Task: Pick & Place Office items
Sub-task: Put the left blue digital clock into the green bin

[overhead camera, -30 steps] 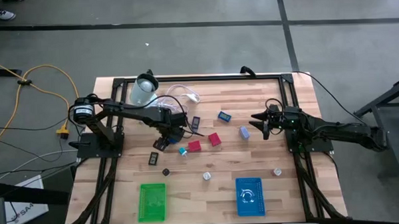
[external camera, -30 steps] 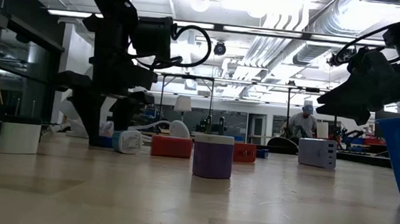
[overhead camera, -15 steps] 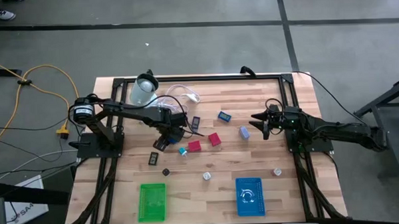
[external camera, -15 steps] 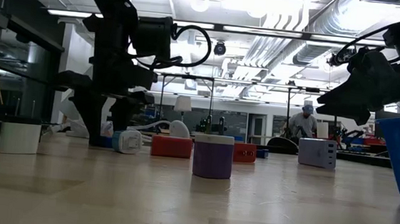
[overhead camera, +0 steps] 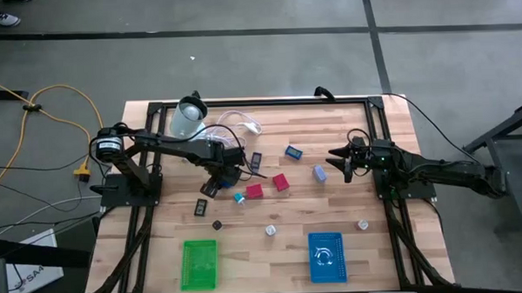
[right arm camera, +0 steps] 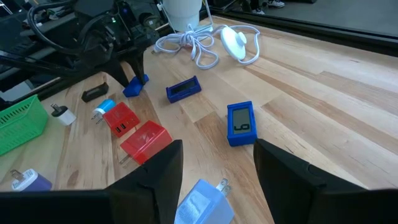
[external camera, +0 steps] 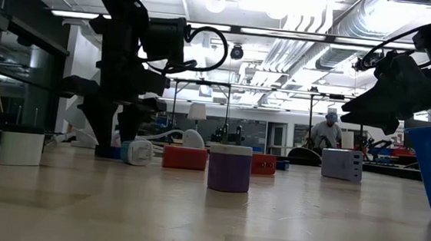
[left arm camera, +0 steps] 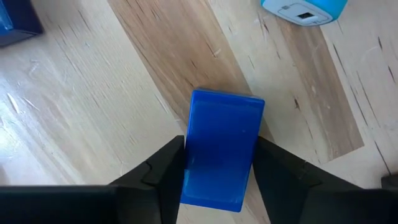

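Note:
My left gripper [overhead camera: 220,177] points down over the table's left middle, its fingers closed against a small blue block [left arm camera: 222,149], which also shows in the right wrist view [right arm camera: 135,87]. Other office items lie around it: two red blocks [overhead camera: 280,182] [overhead camera: 254,191], a cyan piece [overhead camera: 239,198], a blue display piece [overhead camera: 292,151], a dark blue piece [overhead camera: 256,161] and a black piece [overhead camera: 202,206]. My right gripper [overhead camera: 338,157] hangs open above the table's right middle, near a pale blue plug [overhead camera: 319,172], and touches nothing. My left gripper pinches the blue block's two long sides [left arm camera: 189,168] between its two fingers, toward one end of the block. The fingers come from above, pointing steeply down, and lie across the block. The block sits on the table wood.
A green basket [overhead camera: 200,263] and a blue basket [overhead camera: 326,256] stand at the near edge. A coiled white cable [overhead camera: 234,123] and a pale round container [overhead camera: 189,117] are at the far left. Small pieces [overhead camera: 217,225] [overhead camera: 270,230] [overhead camera: 363,223] lie toward the front.
My left gripper's fingers have drawn together onto the blue block while the arm kept its place.

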Controlling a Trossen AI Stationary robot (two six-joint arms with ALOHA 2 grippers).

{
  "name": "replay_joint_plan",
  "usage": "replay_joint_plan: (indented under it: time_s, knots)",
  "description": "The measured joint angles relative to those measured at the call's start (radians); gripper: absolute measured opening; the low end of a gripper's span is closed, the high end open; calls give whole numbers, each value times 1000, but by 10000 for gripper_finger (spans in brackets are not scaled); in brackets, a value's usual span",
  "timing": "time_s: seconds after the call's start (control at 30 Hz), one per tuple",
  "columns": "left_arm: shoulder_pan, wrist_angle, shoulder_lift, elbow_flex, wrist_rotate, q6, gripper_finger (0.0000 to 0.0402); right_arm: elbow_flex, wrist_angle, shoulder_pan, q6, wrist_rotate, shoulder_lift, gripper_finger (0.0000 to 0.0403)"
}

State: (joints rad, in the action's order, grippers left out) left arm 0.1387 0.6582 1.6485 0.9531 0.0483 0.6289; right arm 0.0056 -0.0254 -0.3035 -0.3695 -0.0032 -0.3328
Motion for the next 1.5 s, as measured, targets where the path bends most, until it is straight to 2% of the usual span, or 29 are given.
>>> replay_joint_plan:
  time_s: [0.77, 1.07, 1.33, 1.5]
  knots:
    - [0, 7, -11, 0, -4, 0, 160, 0, 0, 0, 0, 0, 0, 184]
    - [-45, 31, -115, 0, -83, -6, 160, 0, 0, 0, 0, 0, 0, 184]
    - [-110, 42, -230, 0, -112, -92, 159, 0, 0, 0, 0, 0, 0, 184]
    - [-142, 68, -259, 0, -136, -138, 159, 0, 0, 0, 0, 0, 0, 184]
